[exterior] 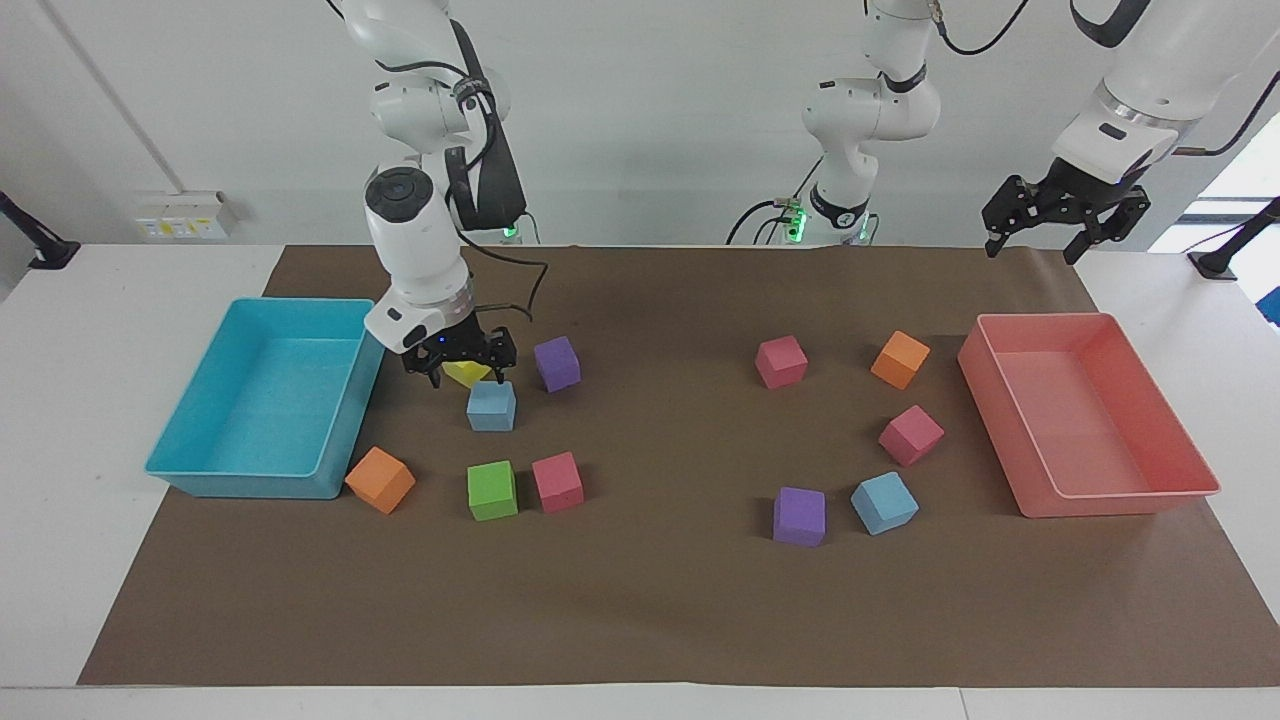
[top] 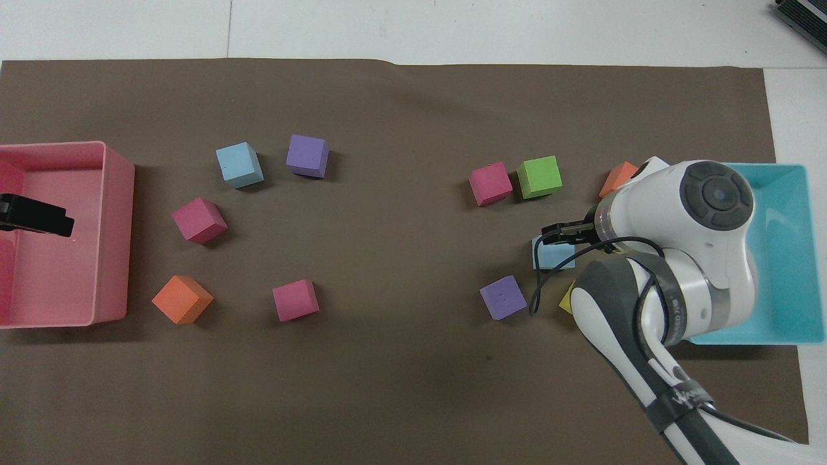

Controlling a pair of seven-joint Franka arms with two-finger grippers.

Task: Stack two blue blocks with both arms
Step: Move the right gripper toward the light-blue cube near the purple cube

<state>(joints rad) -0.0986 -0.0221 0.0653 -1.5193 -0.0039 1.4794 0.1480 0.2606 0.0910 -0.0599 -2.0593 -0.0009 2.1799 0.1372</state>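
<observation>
The right gripper (exterior: 459, 368), jaws spread and empty, apparently hovers left of centre, half-hiding the yellow cube (exterior: 466, 373) above a square-set blue block (exterior: 491, 406).

Your blue blocks (exterior: 491, 406) (exterior: 884, 503) look like matte foam, the brown sheet (exterior: 660, 610) like matte paper. Both trays (exterior: 342, 440) (exterior: 1120, 500) look like smooth plastic; the arm shells (exterior: 415, 240) are glossy white plastic.

A white worktop (exterior: 60, 420) covered by a brown paper sheet (exterior: 660, 610) stands against a plain white wall (exterior: 650, 120). A white socket box (exterior: 182, 215) sits on the wall. Bright daylight enters at one window edge (exterior: 1245, 180).
</observation>
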